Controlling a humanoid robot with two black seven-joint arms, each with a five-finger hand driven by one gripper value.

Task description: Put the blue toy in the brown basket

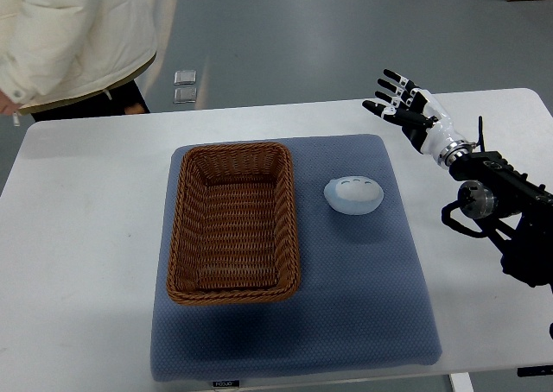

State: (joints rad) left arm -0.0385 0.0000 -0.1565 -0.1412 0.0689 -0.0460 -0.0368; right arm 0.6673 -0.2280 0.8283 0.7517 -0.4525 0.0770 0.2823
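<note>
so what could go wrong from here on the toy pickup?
1. The blue toy is rounded and smooth-looking; it could slip from the fingers or roll across the blue mat.
2. The right hand is open and well off the toy, so the approach may nudge it.
3. The toy lies close to the brown basket; the hand could clip its rim.

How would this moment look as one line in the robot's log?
right hand: open, raised | toy: on mat, untouched | basket: empty | left: unseen

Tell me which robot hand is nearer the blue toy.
Right. The right hand hovers open, up and to the right of the blue toy, not touching it. The left hand is out of view.
</note>
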